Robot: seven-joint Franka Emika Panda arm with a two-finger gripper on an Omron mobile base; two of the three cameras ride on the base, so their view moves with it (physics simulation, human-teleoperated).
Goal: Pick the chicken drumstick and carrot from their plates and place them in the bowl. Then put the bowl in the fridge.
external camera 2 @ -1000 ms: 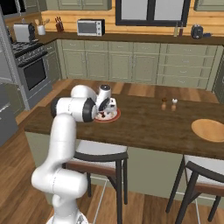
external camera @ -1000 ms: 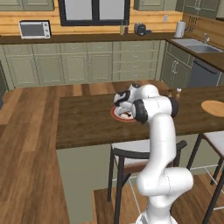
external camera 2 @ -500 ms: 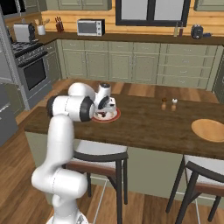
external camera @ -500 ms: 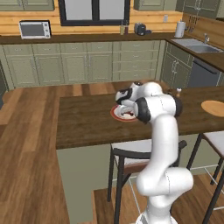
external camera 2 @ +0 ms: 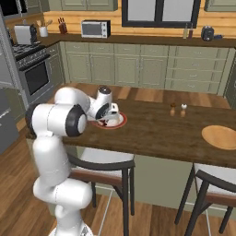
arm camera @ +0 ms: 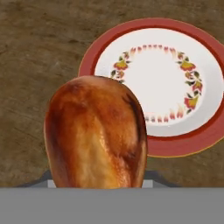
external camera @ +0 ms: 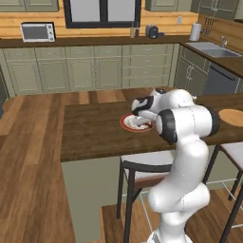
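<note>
**Drumstick in the gripper, bowl waiting far along the surface**

From my seat at the controls, the hand view has the chicken drumstick (arm camera: pixel 96 133) in its lower left, close to the lens, its bulbous end toward the top of the frame and its long axis running up and down. It sits between the fingers, so I judge the gripper (external camera 2: pixel 107 120) closed on it, though the fingertips themselves are hidden behind the meat. The red-rimmed plate (arm camera: pixel 205 127) lies bare in the upper right of that view, the drumstick apparently lifted clear of it.

In the right base view the gripper hangs over that plate at centre left, while the bowl (external camera 2: pixel 222 137) rests at the right edge of the frame, well apart, on the same wooden surface (external camera 2: pixel 161 133). By my reading, the coming carry runs rightward across that frame.
</note>
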